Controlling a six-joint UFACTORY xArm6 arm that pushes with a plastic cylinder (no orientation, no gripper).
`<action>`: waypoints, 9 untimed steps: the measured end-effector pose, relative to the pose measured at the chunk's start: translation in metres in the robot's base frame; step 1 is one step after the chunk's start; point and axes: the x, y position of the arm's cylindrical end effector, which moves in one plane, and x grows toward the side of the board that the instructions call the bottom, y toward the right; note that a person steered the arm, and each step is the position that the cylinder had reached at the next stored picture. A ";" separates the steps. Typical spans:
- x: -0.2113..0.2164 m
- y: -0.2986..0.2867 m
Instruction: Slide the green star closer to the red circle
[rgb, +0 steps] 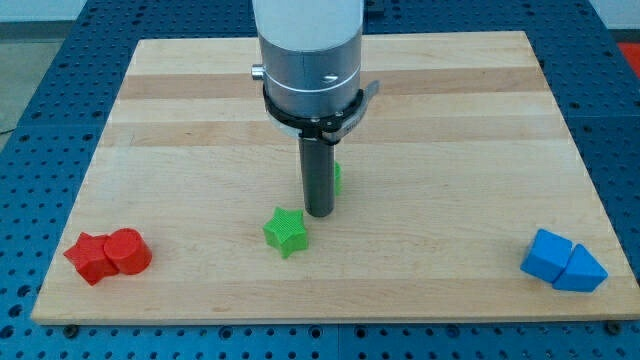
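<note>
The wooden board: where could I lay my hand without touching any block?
Free: the top strip off to either side of the arm, and the bottom stretch between the green star and the blue blocks. Crowded: the middle, where my tip stands beside the star, and the red blocks' corner.

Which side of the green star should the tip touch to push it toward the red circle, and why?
Touch the green star on its right side, as the view shows it, and push left. The red circle lies far to the view's left and slightly lower. My tip is already just up-right of the star. Aim between two points, I think, so the star does not spin away.
</note>
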 end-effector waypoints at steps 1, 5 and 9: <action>0.010 0.045; 0.091 -0.021; 0.072 -0.101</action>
